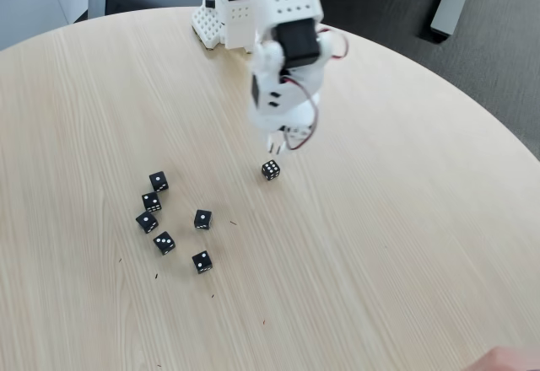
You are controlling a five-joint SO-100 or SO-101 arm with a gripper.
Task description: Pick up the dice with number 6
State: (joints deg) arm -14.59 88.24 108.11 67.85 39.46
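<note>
We see the dice with number 6 (271, 169) alone near the tabletop's (405, 244) middle, just below our gripper (276, 146), whose spread we cannot tell; light, rigid, slick, it wants pinching on opposite flat faces.

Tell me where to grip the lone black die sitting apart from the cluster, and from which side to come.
Grip the lone die across two opposite vertical faces, coming straight down from above. It is a small cube lying flat on the table, well clear of the cluster of dice, so nothing crowds its sides. The end effector hangs just above it, probably needing only a short descent.
</note>
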